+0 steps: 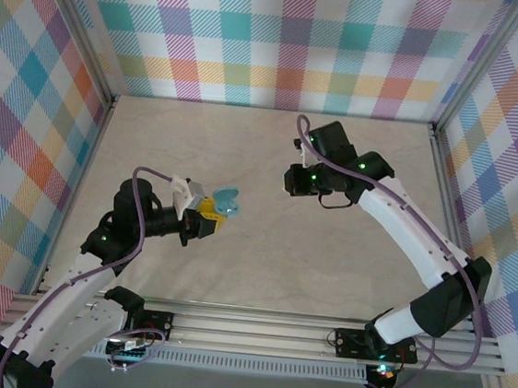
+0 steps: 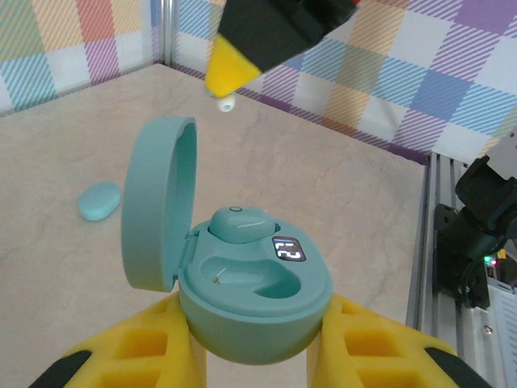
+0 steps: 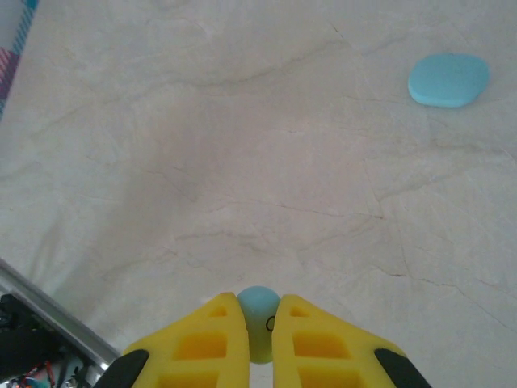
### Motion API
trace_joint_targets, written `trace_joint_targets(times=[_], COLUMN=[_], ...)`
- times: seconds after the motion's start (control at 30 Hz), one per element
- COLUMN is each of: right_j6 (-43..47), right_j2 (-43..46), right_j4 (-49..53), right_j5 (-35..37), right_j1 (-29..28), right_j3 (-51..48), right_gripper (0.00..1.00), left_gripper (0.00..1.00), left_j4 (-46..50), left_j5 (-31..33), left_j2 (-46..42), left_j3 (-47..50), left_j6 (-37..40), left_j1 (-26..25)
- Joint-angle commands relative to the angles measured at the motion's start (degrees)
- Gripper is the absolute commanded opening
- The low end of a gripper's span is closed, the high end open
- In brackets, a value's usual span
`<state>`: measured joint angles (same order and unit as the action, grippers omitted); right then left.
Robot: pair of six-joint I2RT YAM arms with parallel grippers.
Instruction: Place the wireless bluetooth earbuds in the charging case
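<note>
My left gripper [image 2: 257,314] [image 1: 207,213] is shut on the teal charging case [image 2: 254,311] [image 1: 225,200], its yellow fingers pressing both sides. The lid [image 2: 157,202] stands open to the left. One earbud [image 2: 238,225] sits in the far slot, beside a lit display [image 2: 288,249]. The near slot [image 2: 262,283] is bare. My right gripper [image 3: 258,311] [image 1: 294,181] is shut on a second pale teal earbud [image 3: 258,307], well above the table. In the left wrist view that gripper's yellow finger [image 2: 234,65] hangs above and beyond the case, with a white bud tip [image 2: 226,103] poking out below it.
A loose small teal oval piece [image 2: 99,200] [image 3: 448,79] lies on the pale marble-look tabletop [image 1: 261,259] beyond the case. Plaid walls [image 1: 284,39] enclose the back and sides. An aluminium rail [image 1: 254,332] runs along the near edge.
</note>
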<state>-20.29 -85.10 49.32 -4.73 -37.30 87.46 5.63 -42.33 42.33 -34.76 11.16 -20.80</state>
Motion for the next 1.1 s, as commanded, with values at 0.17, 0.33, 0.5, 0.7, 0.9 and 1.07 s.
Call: trace_joint_targets(times=[0.17, 0.33, 0.5, 0.7, 0.9, 1.07], right_j6=[-3.94, -4.48, -4.92, -5.99, -6.35, -5.74], right_j2=[1.98, 1.19, 0.42, -1.58, -4.64, -5.95], right_j4=[1.61, 1.05, -0.38, -3.35, -5.11, -5.53], right_j5=[-0.42, 1.23, 1.83, 1.51, 0.94, 1.67], right_j1=[-8.64, -13.77, -16.19, -18.20, -19.15, -19.76], right_j3=[3.86, 7.21, 8.59, 8.88, 10.91, 11.86], right_gripper=[0.10, 0.10, 0.10, 0.09, 0.09, 0.09], left_gripper=[0.14, 0.14, 0.14, 0.14, 0.14, 0.14], left_j4=[-3.71, -3.95, -5.53, -5.90, -5.84, -5.56], left_j5=[0.20, 0.05, 0.11, -0.01, 0.13, 0.49], left_j2=[1.31, 1.42, 1.36, 1.28, 0.75, 0.47], left_j3=[-1.93, -1.63, -0.62, -0.50, -0.13, 0.13], left_j6=[-0.72, -0.62, -1.22, -1.32, -1.40, -1.49], left_j1=[0.41, 0.41, 0.41, 0.41, 0.41, 0.41])
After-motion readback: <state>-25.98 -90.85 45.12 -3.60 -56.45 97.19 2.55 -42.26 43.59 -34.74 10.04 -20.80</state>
